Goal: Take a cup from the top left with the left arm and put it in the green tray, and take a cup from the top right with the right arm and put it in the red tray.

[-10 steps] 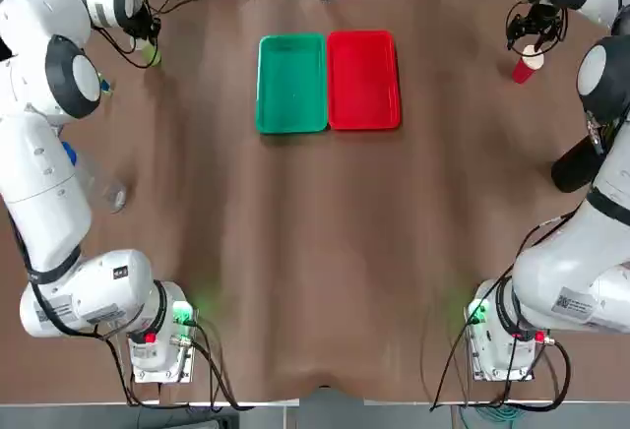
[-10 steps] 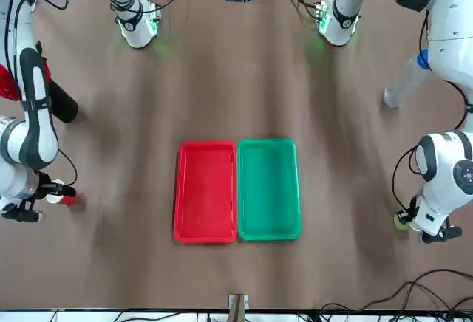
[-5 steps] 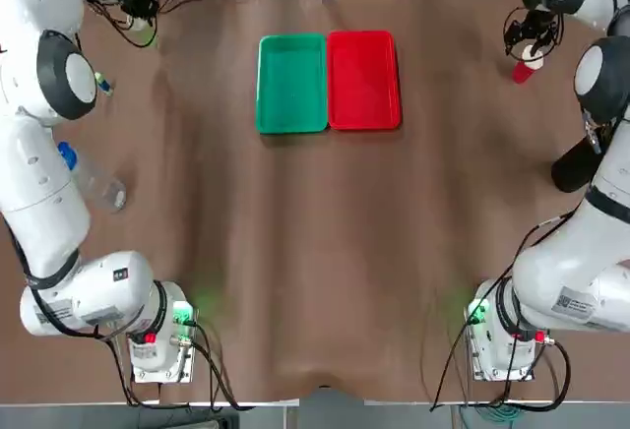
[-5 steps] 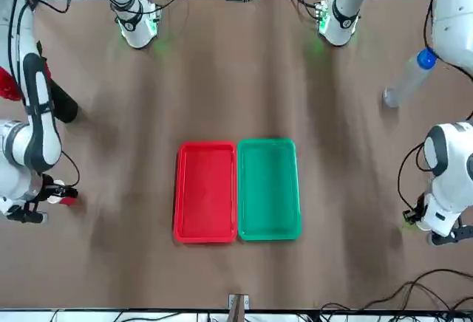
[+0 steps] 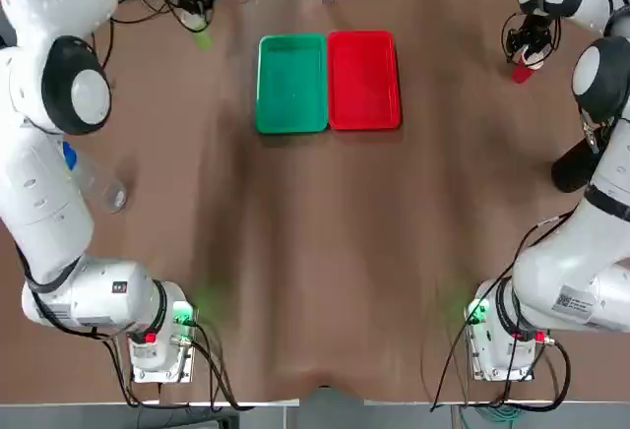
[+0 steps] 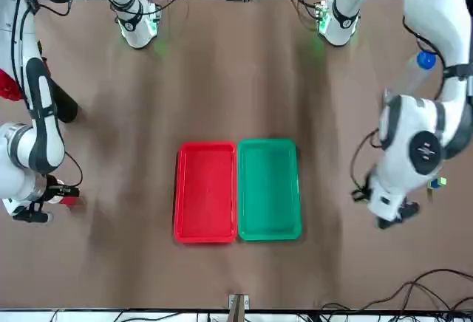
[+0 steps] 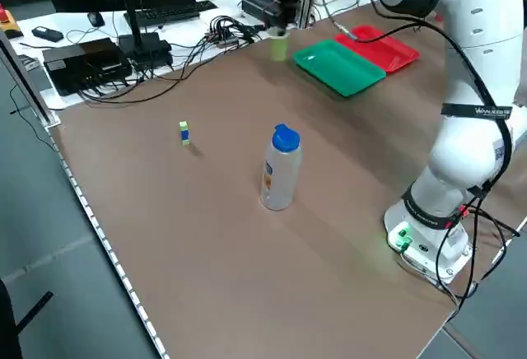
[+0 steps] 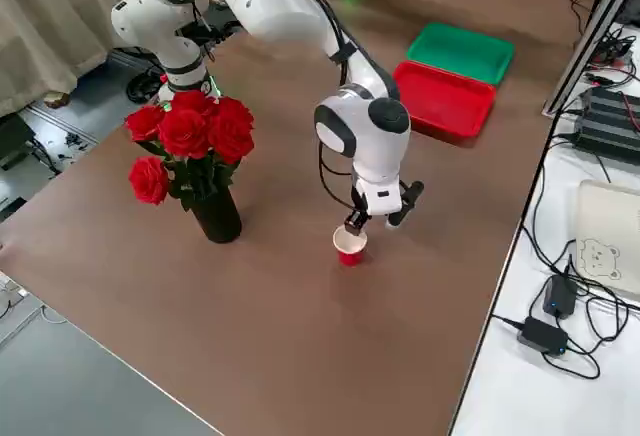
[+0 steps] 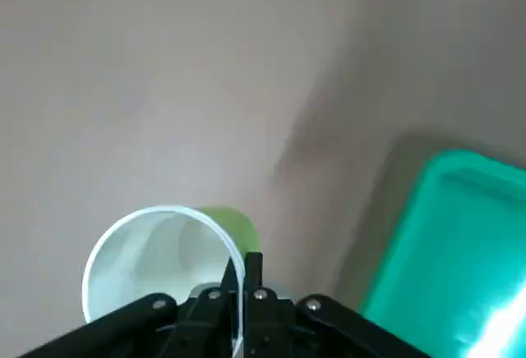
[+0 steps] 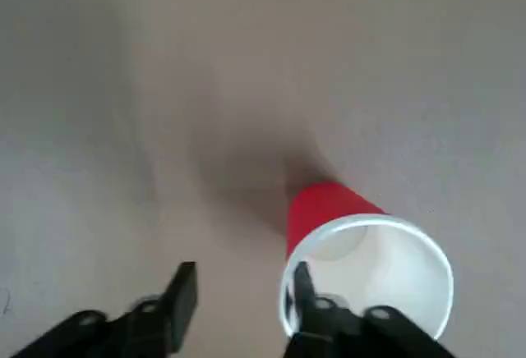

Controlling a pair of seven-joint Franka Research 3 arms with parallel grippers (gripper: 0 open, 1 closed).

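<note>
Left fingers (image 9: 243, 280) pinched on yellow-green cup (image 9: 164, 251) rim; right fingers (image 10: 242, 292) parted, straddling red cup (image 10: 362, 263) rim; no readable writing.

Two arms: left arm (image 5: 49, 94), right arm (image 5: 591, 242). Two hands: left hand (image 5: 194, 4), right hand (image 5: 530, 40).
Two cups: one green cup (image 5: 202, 37), one red cup (image 5: 522, 70).
Two trays: one green tray (image 5: 291, 83), one red tray (image 5: 363, 80).
One bottle (image 7: 280, 168), blue cap.
One vase (image 8: 215, 214) with roses (image 8: 190, 136).
One small block (image 7: 184, 132).
One table (image 5: 325, 252).
</note>
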